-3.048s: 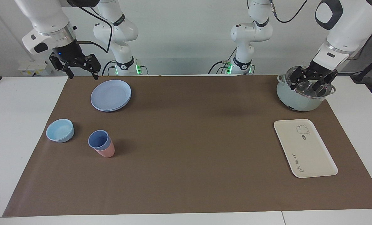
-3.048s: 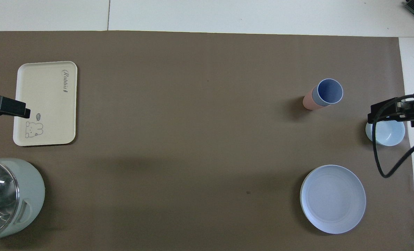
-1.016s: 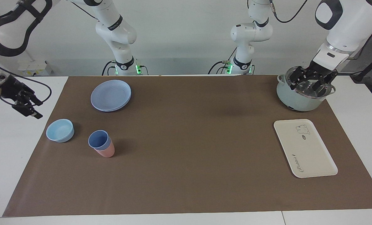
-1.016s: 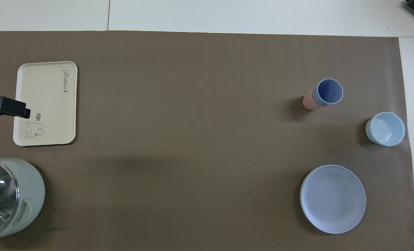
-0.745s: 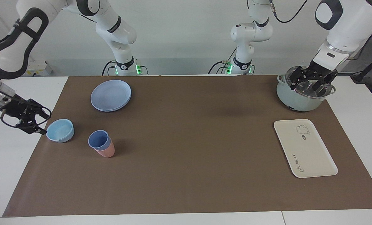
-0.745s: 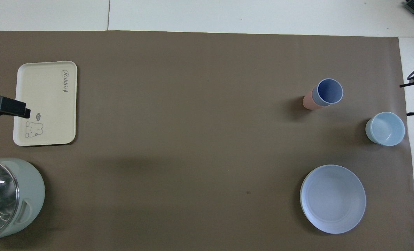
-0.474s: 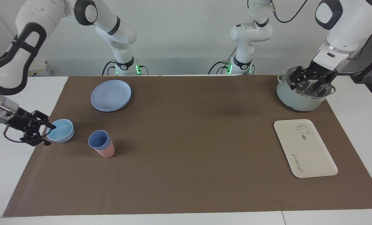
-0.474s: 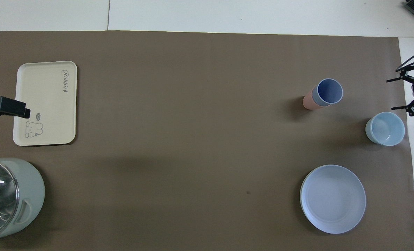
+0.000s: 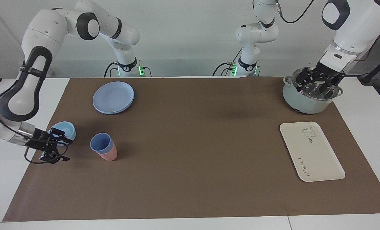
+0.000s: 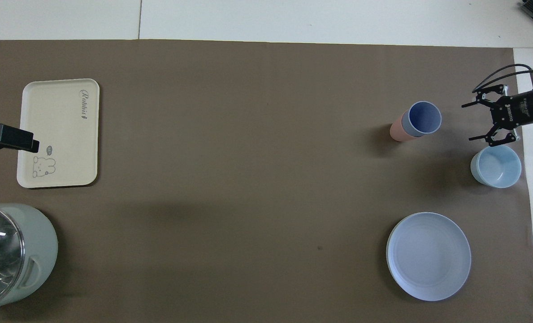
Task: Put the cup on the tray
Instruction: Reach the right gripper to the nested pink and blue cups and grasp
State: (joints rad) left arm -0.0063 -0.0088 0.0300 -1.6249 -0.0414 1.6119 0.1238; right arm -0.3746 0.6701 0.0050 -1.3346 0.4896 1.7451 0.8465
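Note:
The periwinkle-blue cup (image 9: 100, 142) (image 10: 423, 118) stands nested inside a pink cup (image 9: 108, 155) (image 10: 398, 130) on the brown mat, toward the right arm's end of the table. My right gripper (image 9: 70, 149) (image 10: 467, 122) is low and open beside the cup, its fingers pointing at it with a gap between. It holds nothing. The cream tray (image 9: 311, 151) (image 10: 60, 132) lies bare at the left arm's end. My left gripper (image 9: 317, 84) waits open over the tray.
A light-blue bowl (image 9: 65, 128) (image 10: 496, 166) sits right by the right gripper, nearer to the robots. A round blue plate (image 9: 113, 97) (image 10: 428, 255) lies nearer still. A pale green pot (image 9: 300, 102) (image 10: 28, 251) stands nearer to the robots than the tray.
The right arm has swung out, dropped low past the bowl and moved in toward the cup, its jaws spreading. The left arm has not moved.

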